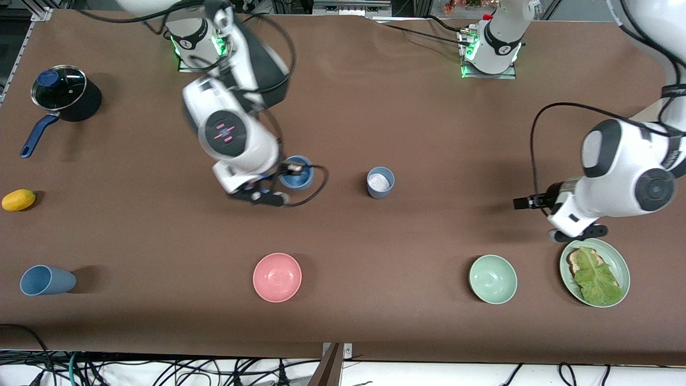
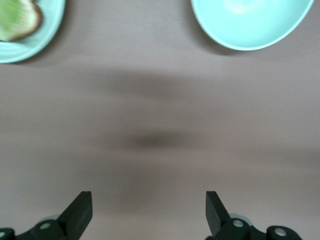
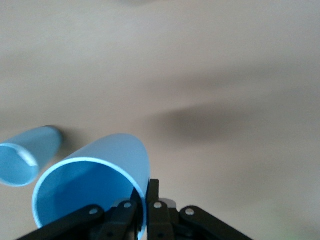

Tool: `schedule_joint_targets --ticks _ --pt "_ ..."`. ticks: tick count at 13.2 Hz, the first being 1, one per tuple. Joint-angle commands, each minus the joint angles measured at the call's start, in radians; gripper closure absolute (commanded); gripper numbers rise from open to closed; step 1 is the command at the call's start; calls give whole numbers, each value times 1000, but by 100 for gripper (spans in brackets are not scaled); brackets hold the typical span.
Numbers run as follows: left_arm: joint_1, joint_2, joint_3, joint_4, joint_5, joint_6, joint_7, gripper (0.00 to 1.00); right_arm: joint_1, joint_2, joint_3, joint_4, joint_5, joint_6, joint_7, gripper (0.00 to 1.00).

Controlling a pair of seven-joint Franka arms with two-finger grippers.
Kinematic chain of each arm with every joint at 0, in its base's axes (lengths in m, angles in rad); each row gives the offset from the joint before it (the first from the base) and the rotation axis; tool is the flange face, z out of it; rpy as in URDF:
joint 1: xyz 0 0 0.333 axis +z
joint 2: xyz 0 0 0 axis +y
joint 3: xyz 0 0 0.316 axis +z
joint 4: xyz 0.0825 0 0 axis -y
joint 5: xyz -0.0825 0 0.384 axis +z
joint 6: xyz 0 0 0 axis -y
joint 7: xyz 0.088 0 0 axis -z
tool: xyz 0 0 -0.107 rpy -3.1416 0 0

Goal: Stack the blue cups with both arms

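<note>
The right gripper (image 3: 145, 200) pinches the rim of a bright sky-blue cup (image 1: 296, 172) above mid-table, near an upright grey-blue cup (image 1: 380, 183) with a whitish inside, while the left gripper (image 2: 149, 212) moves, fingers apart.

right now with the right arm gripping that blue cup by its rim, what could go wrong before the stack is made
The right gripper pinches only one wall of the bright blue cup, so the cup could tilt or slip as it is carried.

The grey-blue cup stands loose and upright; an off-centre lowering might knock it over.

The left gripper is open over bare table beside the mint-green bowl and the lettuce-toast plate, and may clip them when it moves in.
</note>
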Motion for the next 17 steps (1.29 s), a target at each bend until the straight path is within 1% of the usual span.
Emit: schedule_joint_targets --ticks 1,4,6,7,8,10,12,13,14,17 --pt "82 -119 -14 -92 11 -9 156 0 88 16 -12 29 -4 54 160 100" --pt "96 -252 -14 -161 11 1 168 0 148 30 -12 37 -4 133 283 100" --pt "92 -349 -16 -228 11 -12 168 0 186 73 -12 81 -5 160 359 100" --pt "86 -378 -26 -239 11 -22 166 0 208 97 -14 109 -7 164 393 100" --pt "87 -380 -52 -215 11 -95 168 0 232 123 -18 135 -19 179 435 100" --pt "83 -376 -59 -124 10 -237 168 0 253 154 -18 156 -56 200 481 100" --pt "78 -374 -60 -48 -3 -301 164 0 262 166 -18 155 -60 220 495 100" --pt "67 -370 -60 -20 -3 -326 161 0 262 170 -20 156 -60 222 495 100" --pt "57 -366 -60 -12 -3 -331 151 0 262 170 -23 156 -60 229 489 100" --pt "53 -359 -59 -12 -1 -332 154 0 260 173 -49 158 -60 271 479 100"
